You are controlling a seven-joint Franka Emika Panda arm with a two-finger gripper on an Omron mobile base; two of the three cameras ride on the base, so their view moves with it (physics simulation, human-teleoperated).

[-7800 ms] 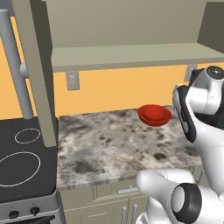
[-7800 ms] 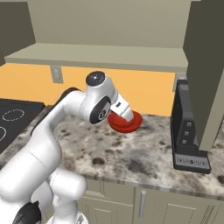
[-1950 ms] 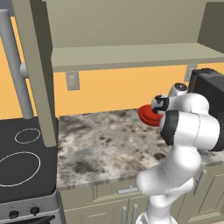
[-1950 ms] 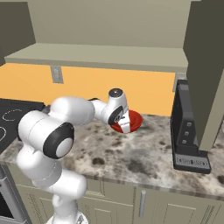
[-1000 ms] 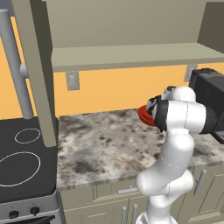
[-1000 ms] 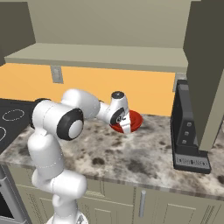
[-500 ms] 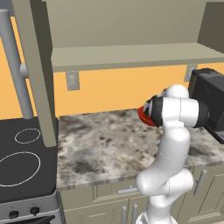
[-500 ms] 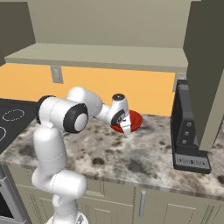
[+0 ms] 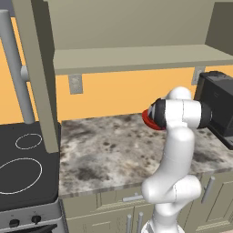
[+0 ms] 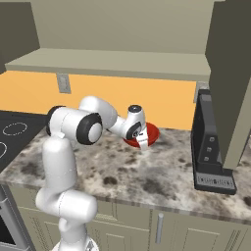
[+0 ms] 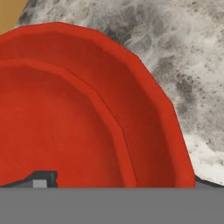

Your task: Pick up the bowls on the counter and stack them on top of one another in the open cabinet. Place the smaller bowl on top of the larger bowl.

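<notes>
- Glossy red round bowl [image 10: 147, 136] is sitting on the grey-beige speckled granite counter [image 9: 113, 150], near the back wall.
- Two-finger gripper [image 10: 142, 142] is hovering w/ jaws spread wide, gripping nothing.
- Bowl is lying directly beneath/ahead of the fingertips (rim between them, prob.); round, so no long axis.

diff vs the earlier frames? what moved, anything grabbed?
The arm changed its elbow and wrist pose over the counter and kept the end effector near the red bowls. Its jaws stand open; nothing grasped. The bowls, the open cabinet and the cameras stayed put.
</notes>
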